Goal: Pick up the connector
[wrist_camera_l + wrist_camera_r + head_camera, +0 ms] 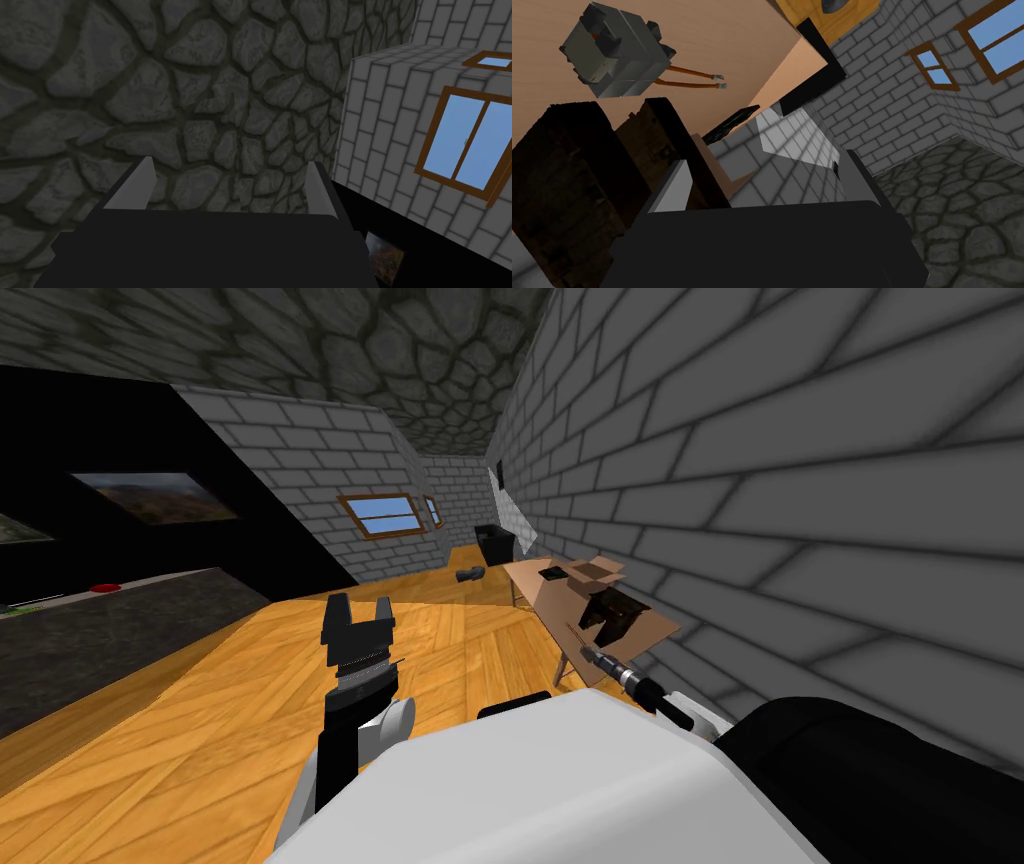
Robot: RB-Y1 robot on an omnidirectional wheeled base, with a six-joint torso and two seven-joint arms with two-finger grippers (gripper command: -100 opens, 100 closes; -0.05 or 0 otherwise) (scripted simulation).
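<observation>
The connector is a grey block with two orange wires, lying on the tan table. My right gripper is open with nothing between its fingers. It hovers short of the connector, beside a dark brown wooden box. In the head view my right arm reaches over the near end of the table, with the right gripper beside that box. My left gripper is raised over the floor, away from the table, and its fingers stand open and empty.
The table stands against the grey brick wall. An open cardboard box and a small dark shape sit further along it. A black bin and a dark grey object stand on the wooden floor beyond.
</observation>
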